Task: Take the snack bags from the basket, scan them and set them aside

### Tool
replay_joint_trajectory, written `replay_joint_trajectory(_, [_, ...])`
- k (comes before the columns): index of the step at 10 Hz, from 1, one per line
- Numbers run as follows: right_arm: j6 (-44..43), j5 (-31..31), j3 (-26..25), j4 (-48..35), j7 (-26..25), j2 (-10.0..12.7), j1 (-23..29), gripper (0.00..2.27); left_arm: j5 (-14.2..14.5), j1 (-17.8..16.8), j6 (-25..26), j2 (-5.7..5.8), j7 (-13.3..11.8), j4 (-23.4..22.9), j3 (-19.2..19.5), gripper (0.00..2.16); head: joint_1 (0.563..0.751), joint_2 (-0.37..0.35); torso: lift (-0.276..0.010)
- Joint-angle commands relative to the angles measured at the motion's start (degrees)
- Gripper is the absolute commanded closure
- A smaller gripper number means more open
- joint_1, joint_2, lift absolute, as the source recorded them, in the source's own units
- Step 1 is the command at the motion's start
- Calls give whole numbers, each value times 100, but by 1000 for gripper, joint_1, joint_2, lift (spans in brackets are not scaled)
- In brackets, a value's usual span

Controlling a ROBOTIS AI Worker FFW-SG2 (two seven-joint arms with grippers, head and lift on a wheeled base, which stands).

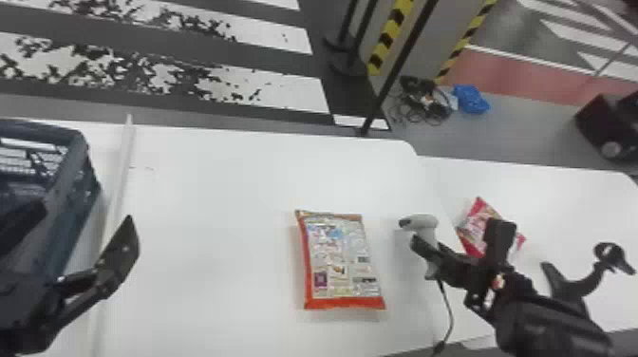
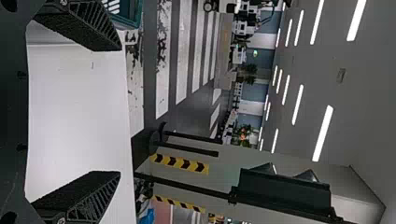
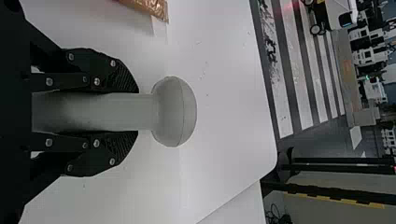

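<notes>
Scanner (image 1: 420, 221) and right pincer (image 1: 429, 249) meet toward the right of the head view: the pincer is closed around the handle, the scanner's head stands clear above the fingers, and a cable (image 1: 448, 308) trails down from the grip. Between the two pincers, nearer the right one, an orange-edged snack bag (image 1: 339, 261) lies flat on the white bench (image 1: 213, 190), printed panel up. Beyond the right pincer and partly hidden by its arm is a pink-and-red snack bag (image 1: 477, 218), with a black stand (image 1: 569, 285) farther to the right. Left pincer (image 1: 84, 212) is spread wide, one finger against the view of the basket (image 1: 78, 166) and the other over a pale strip (image 1: 118, 190) and the bench; whether it touches the basket cannot be told. The basket's inside is too dark to make out. Open bench runs from the left pincer to the orange-edged bag.

In the left wrist view, the left pincer (image 2: 120, 111) has its fingers far apart, bench top between them and a basket corner just past one fingertip.

In the right wrist view, the right pincer (image 3: 138, 111) stands narrow, a finger on each side of the scanner's handle. A corner of a snack bag lies off to one side, and the bench's rounded edge is well beyond the fingertips.
</notes>
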Motion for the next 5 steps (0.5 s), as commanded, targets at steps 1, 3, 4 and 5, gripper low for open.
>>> replay_joint_trajectory(1, [-317,94,129,502,-4,-170,-224,2189,-18,9,11,-13,-3,-16,-4,39,695,-350,-75])
replay_joint_trajectory(3, [-493,103,208,625,-4,-187,-250,1460,-35,-70,46,-30,6,2,-48,39,695,-350,-75])
replay_joint_trajectory(4, [-511,138,235,625,-4,-205,-241,235,-53,-106,99,-48,14,11,-66,39,695,-350,-75])
replay_joint_trajectory(5, [-528,121,244,538,-21,-205,-206,-1,-61,-123,134,-57,6,11,-66,39,695,-350,-75])
